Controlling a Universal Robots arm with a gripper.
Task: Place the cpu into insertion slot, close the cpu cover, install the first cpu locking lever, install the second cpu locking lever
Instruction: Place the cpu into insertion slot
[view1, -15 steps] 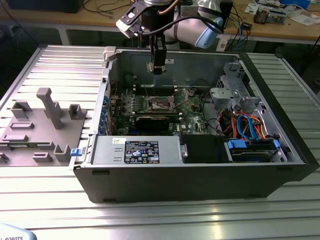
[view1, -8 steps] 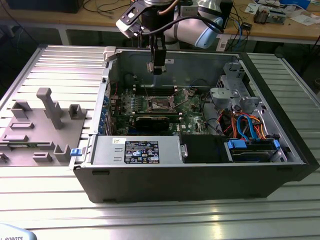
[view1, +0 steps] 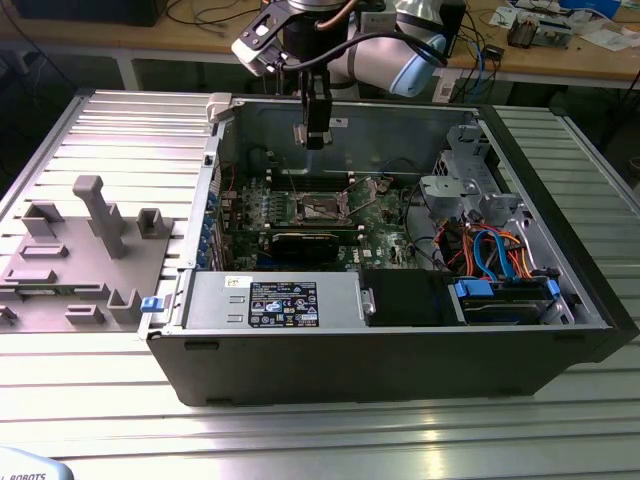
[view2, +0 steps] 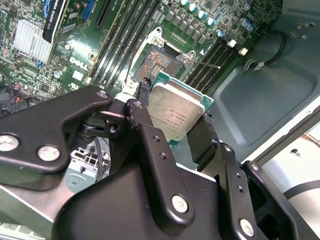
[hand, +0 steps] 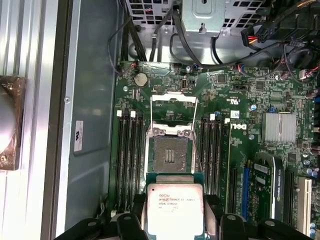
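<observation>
Holds the cpu pinched in the gripper above the bare socket.

Grips the pale square chip by two opposite edges between black fingers, metal lid turned toward the camera in both wrist views. In the exterior view, hangs with the gripper inside the open computer case, over the green motherboard and well clear of it. Below, leaves the socket uncovered, with the cpu cover swung open on the side toward the grey drive cage and a thin lever rod slanting beside it. At the exterior view's left, on the ribbed metal table, a grey fixture.
</observation>
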